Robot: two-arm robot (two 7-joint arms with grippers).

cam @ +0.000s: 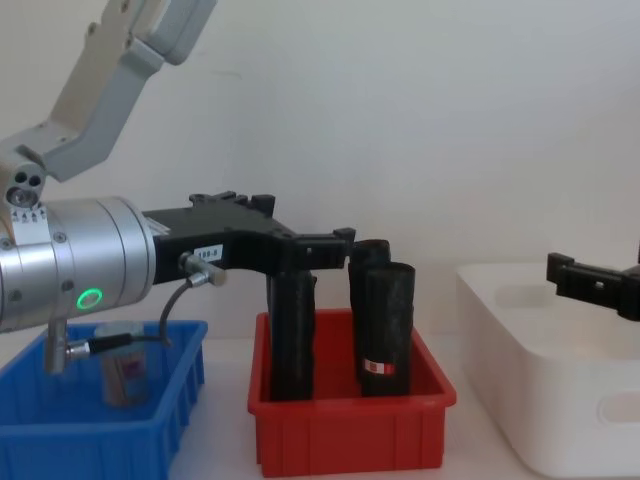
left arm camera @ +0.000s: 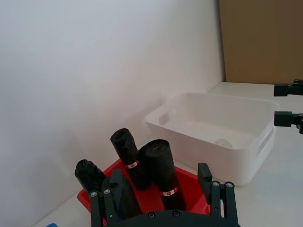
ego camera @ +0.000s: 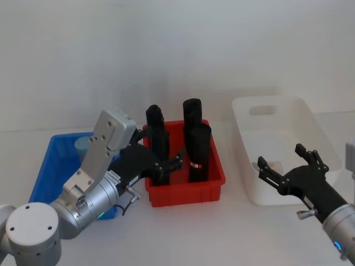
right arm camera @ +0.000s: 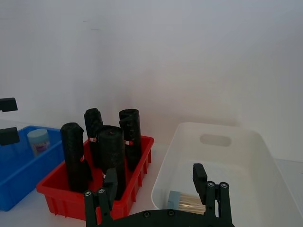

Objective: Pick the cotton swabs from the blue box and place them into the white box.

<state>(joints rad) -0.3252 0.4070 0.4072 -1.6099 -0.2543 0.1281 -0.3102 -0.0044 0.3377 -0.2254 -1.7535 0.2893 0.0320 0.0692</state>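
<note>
1. Looking down from the head camera, I see the blue box (ego camera: 41, 166), a low rectangular open-topped plastic bin, at the left of the white counter (ego camera: 222, 233), with my left arm reaching across it.
2. One upright jar of cotton swabs (ego camera: 83, 147), small, clear and cylindrical with a light blue lid, stands toward the far side of the blue box. In the chest view it sits below the arm's silver wrist.
3. A red plastic bin (ego camera: 186, 194) sits just beside the blue box, between it and the white box. It holds four tall black rolls (ego camera: 198, 147), all standing on end.
4. The left tool (ego camera: 163, 155) hangs above the line where the blue box meets the red bin, at about the height of the roll tops. Its fingers are spread apart with nothing held, and they point toward the rolls. I cannot tell whether a fingertip touches the nearest roll.
5. The white box (ego camera: 310, 127), a larger, deeper plastic tub with rounded corners and a handle slot, stands at the right of the counter, near the red bin but not touching it.
6. A second jar of cotton swabs (right arm camera: 187, 201) lies on its side on the floor of the white box, close to the near wall.
7. The right tool (ego camera: 280, 156) hovers over the near end of the white box, above that lying jar, its fingers wide apart and empty.
</note>
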